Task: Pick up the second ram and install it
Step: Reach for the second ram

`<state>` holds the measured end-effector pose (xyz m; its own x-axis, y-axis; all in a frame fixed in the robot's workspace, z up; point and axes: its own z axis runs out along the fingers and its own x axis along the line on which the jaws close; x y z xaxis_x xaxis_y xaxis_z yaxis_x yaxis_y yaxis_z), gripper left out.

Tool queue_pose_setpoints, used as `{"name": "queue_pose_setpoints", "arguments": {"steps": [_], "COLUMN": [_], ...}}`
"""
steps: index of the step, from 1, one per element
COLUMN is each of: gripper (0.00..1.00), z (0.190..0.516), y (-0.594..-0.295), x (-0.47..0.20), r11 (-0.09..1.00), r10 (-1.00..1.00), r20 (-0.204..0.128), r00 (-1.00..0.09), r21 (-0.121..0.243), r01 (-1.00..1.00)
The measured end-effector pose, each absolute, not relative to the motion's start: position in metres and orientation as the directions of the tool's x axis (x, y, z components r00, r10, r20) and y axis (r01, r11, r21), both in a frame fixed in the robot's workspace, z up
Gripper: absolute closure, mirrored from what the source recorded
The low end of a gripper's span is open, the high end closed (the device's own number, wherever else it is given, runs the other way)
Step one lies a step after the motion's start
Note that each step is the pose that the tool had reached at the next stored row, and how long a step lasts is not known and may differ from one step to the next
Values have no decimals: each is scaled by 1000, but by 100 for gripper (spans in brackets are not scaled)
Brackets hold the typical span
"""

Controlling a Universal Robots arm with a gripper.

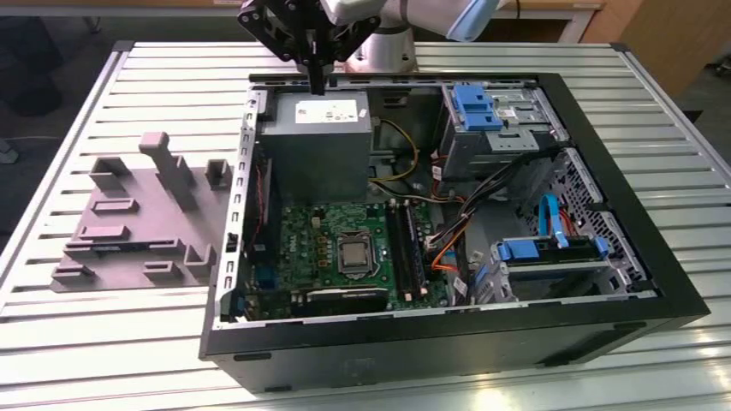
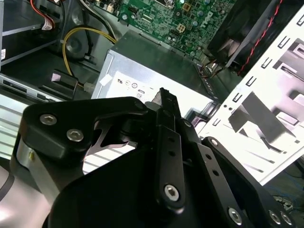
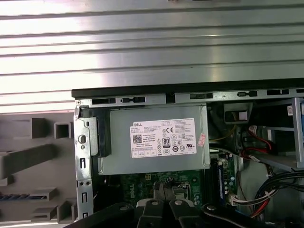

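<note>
Count: one claw (image 1: 317, 86), clenched with fingertips pressed together, hanging over one power supply (image 1: 314, 145) in one open computer case (image 1: 457, 342) on the desk (image 1: 656, 120). One second ram (image 1: 112, 248) sits in the grey holder (image 1: 181, 180) beside the case. Its long axis runs across the exterior view, left to right.

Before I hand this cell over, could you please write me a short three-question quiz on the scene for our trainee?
1. True or false: the end effector hangs above the power supply.
2. In the exterior view, the gray parts fixture lies on which side of the computer case? A) left B) right C) inside it
3. Fill in: the drive-bay brackets are coloured ____.
Key: 1 true; 2 A; 3 blue.
</note>
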<state>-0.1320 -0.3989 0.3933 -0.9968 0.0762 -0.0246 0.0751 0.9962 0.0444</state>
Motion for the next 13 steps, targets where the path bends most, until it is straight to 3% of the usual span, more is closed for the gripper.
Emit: {"name": "queue_pose_setpoints", "arguments": {"steps": [13], "gripper": [89], "z": [393], "y": [-399], "x": [-141], "r11": [996], "r10": [76], "r20": [-24], "r00": [-997], "r21": [44], "r01": [75]}}
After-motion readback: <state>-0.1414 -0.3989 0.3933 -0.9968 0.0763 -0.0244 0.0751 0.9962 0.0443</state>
